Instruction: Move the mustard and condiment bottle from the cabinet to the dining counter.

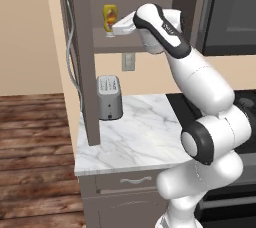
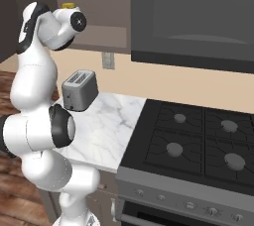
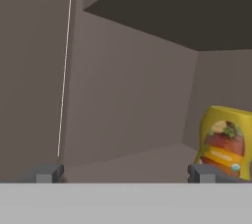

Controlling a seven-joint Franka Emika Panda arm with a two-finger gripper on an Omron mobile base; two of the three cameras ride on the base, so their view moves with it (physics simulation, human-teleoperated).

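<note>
Hand view crops the mustard (image 3: 224, 139) beside the hand's (image 3: 125, 173) spread fingertips.

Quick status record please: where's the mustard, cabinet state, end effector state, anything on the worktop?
mustard: upright on the cabinet's lower shelf, not gripped
cabinet: door open, shelf exposed
end effector: inside the cabinet, fingers apart, mustard beside the right-hand finger in the hand view
condiment bottle: cannot say from these pictures
toaster: on the small marble worktop below the cabinet
stove: next to the worktop, burners bare
</note>
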